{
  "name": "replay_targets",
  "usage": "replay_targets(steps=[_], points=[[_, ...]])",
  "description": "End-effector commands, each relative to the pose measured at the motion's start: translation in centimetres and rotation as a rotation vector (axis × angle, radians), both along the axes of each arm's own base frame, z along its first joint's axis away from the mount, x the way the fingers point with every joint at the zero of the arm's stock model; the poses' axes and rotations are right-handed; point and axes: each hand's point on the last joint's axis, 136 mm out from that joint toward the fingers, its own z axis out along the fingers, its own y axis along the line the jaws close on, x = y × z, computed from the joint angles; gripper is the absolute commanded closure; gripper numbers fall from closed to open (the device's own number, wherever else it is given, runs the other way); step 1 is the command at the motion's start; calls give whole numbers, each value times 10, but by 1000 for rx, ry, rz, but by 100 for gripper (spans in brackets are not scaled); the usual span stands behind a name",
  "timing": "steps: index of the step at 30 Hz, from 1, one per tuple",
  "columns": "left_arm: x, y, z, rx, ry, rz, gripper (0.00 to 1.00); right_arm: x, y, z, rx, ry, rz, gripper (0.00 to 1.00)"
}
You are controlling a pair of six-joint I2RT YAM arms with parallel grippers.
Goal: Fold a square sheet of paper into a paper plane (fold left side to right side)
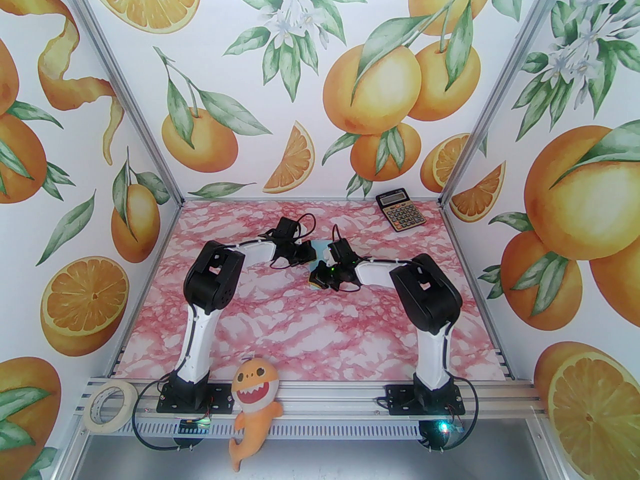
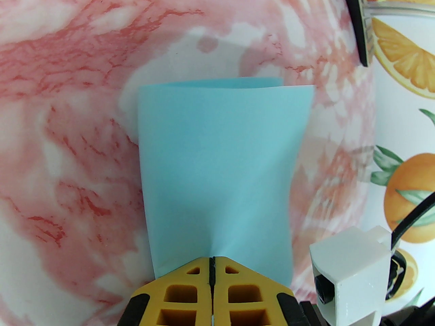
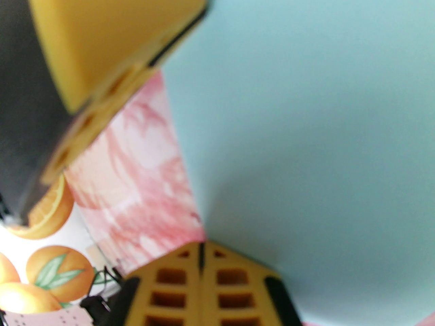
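1. Although the fold is only loosely made, the square sheet of paper point(image 2: 217, 168) lies doubled over. Two layers show at its far edge, straight ahead of the left claw point(image 2: 212, 267), and they do not line up squarely.
2. The left claw has its jaws pressed together on the sheet's near edge. Wrinkles fan out from the tips, so it holds the paper.
3. The right claw point(image 3: 200, 250) is closed too, its tips at the sheet's edge with the paper spreading ahead and to its right. Whether it pinches or only presses, I cannot tell.
4. I judge the left-to-right fold begun but not creased flat. The nose and wing folds are all left, so the task is at an early stage.
5. The pink marbled table point(image 2: 68, 114) lies under the sheet. A calculator point(image 1: 400, 211) sits well beyond the right claw. A tape roll point(image 1: 109, 408) and a plush toy point(image 1: 255, 408) rest far behind both claws, by the arm bases.
6. Only the two claws, crowded close over the sheet, look likely to hinder each other.
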Motion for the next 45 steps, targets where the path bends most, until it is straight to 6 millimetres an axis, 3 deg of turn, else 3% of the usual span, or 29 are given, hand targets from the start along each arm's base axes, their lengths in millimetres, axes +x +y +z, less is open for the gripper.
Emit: replay_targets(steps=[1, 6, 17, 27, 45], points=[[8, -5, 26, -38, -61, -51, 88, -36, -25, -49, -140, 131, 11, 100], [10, -7, 42, -36, -82, -60, 87, -36, -26, -51, -146, 136, 9, 100], [12, -2, 3, 33, -35, -84, 90, -42, -28, -57, -155, 159, 17, 100], [29, 8, -8, 67, -59, -85, 92, -52, -34, -62, -172, 176, 22, 100], [77, 30, -24, 114, -86, -67, 91, -61, -34, -67, -176, 195, 29, 100]])
